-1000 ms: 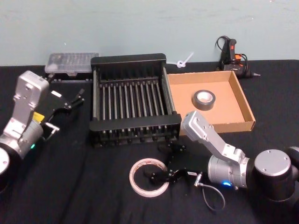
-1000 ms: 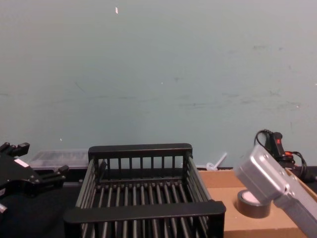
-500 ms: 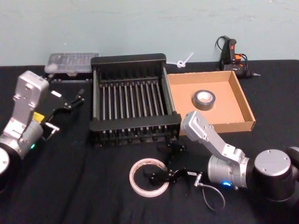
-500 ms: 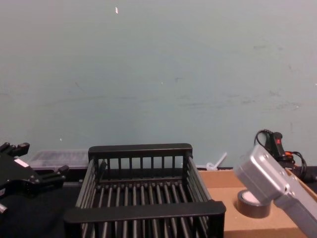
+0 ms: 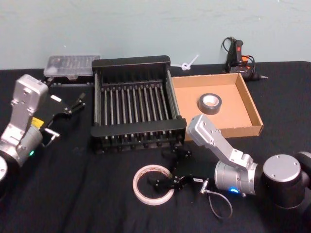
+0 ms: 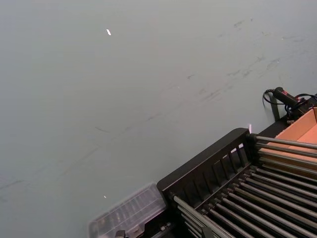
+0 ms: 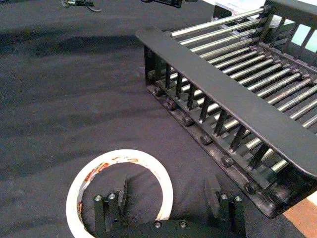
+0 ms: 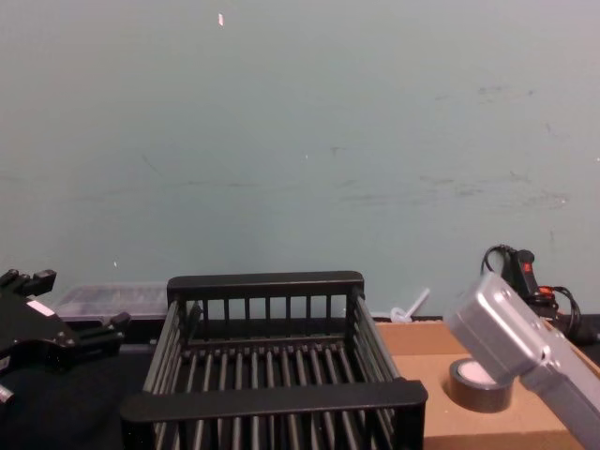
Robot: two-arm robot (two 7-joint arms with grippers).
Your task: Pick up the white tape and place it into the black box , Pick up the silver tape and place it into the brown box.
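The right tool (image 7: 168, 198) sat low with fingers spread, one inside the white tape (image 7: 119, 186) and one outside, probably lining up to pinch its wall. The black box (image 7: 233, 106) was just beyond it. The left tool (image 5: 68, 108) was parked off to the side, also spread.

The place looks like a robotics lab or workshop. A counter (image 5: 97, 194) draped in black cloth stands against a bare, scuffed pale green wall (image 8: 300, 141). At its back edge lie a glue gun (image 5: 238, 56) with a black cord, a clear plastic parts case (image 5: 72, 65) and a white zip tie (image 5: 190, 62).
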